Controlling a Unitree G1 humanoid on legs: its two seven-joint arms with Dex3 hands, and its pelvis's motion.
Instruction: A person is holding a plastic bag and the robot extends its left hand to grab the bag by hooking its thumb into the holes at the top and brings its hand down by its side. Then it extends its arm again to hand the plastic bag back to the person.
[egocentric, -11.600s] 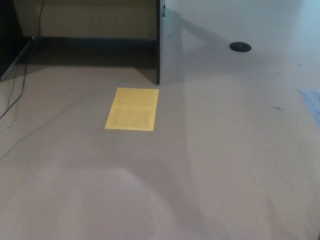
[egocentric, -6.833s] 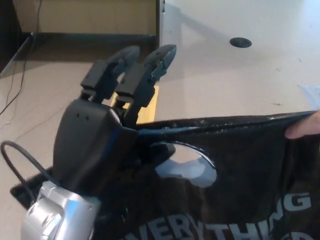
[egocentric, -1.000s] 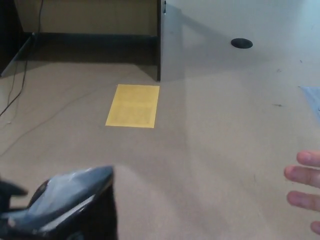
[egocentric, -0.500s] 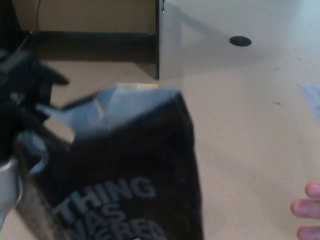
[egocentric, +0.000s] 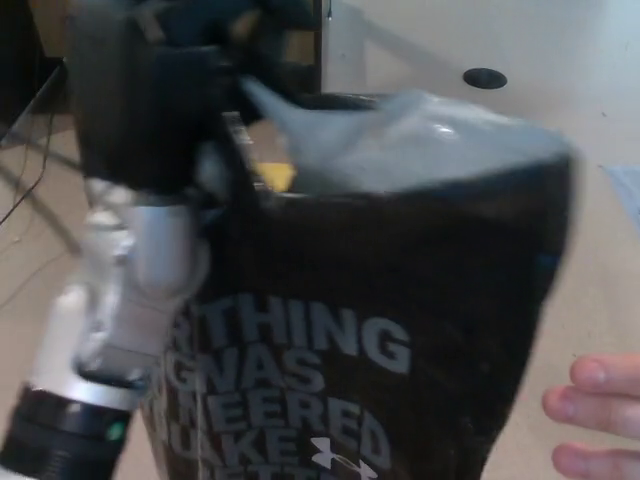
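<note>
The black plastic bag with pale printed lettering looked glossy, its upper fold catching a grey sheen. The left hand was matt black plastic above a brushed silver metal wrist. The beige worktop looked smooth and matt.

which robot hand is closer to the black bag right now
Left. The left hand is up against the black bag at its top left corner, apparently holding it; the right hand is not in view.

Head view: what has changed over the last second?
The left hand has swung up from the left edge, lifting the black plastic bag to fill the frame. The person's fingers remain at the right edge. The floor grommet is unchanged.
</note>
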